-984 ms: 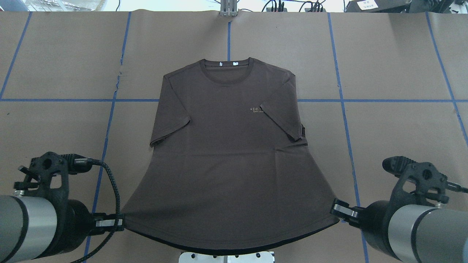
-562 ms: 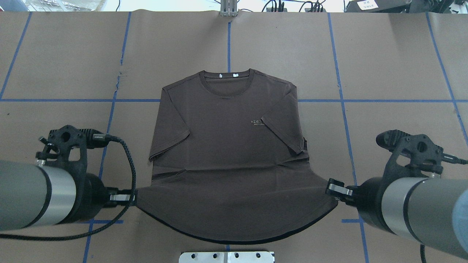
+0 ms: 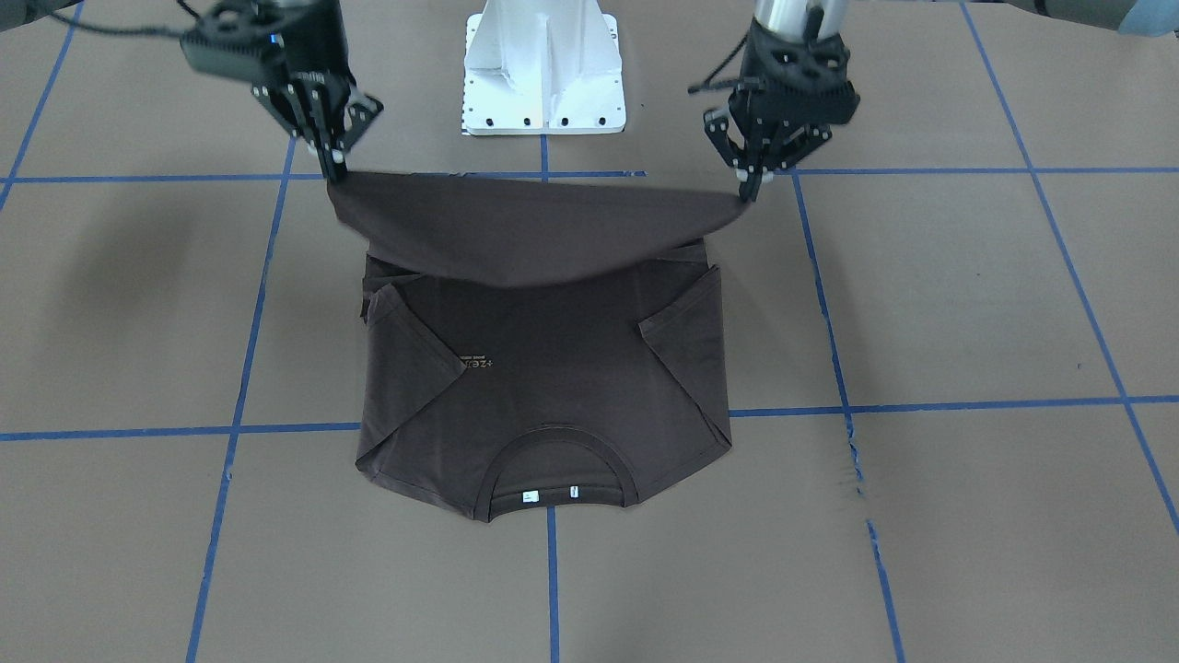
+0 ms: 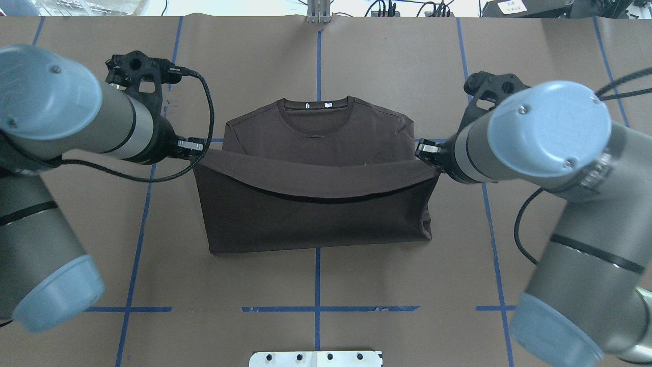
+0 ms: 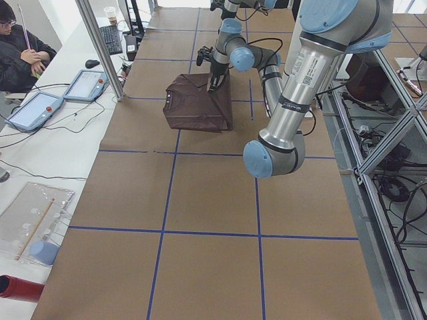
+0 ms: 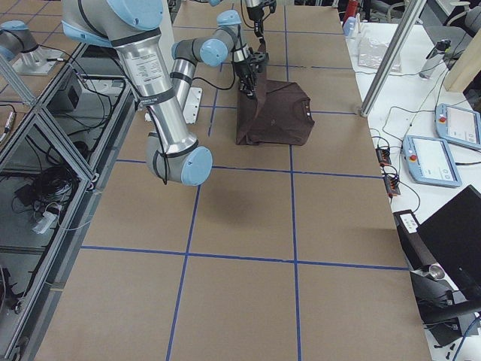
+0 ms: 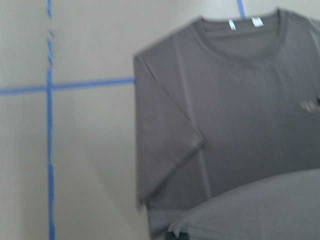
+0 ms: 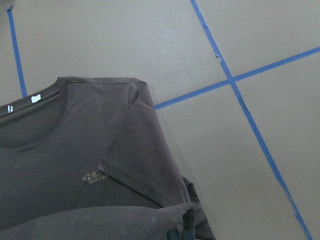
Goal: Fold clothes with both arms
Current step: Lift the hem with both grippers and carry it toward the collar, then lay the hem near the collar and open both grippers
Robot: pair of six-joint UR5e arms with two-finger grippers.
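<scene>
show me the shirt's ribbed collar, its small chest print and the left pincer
ribbed round collar of the dark brown-grey T-shirt point(image 3: 553, 433): front-facing view, front arc of the rib
small pale chest print point(image 3: 476, 365): front-facing view, middle of the lettering
black two-finger left pincer point(image 3: 751, 191): front-facing view, between its fingertips at the hem corner

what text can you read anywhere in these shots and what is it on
"+ze": chest print on the T-shirt; the rest is hidden under the folded-in sleeve.
Smaller line under that print: too small to read.
Two white labels inside the collar: too small to read.
White sticker on the left arm: too small to read.
</scene>
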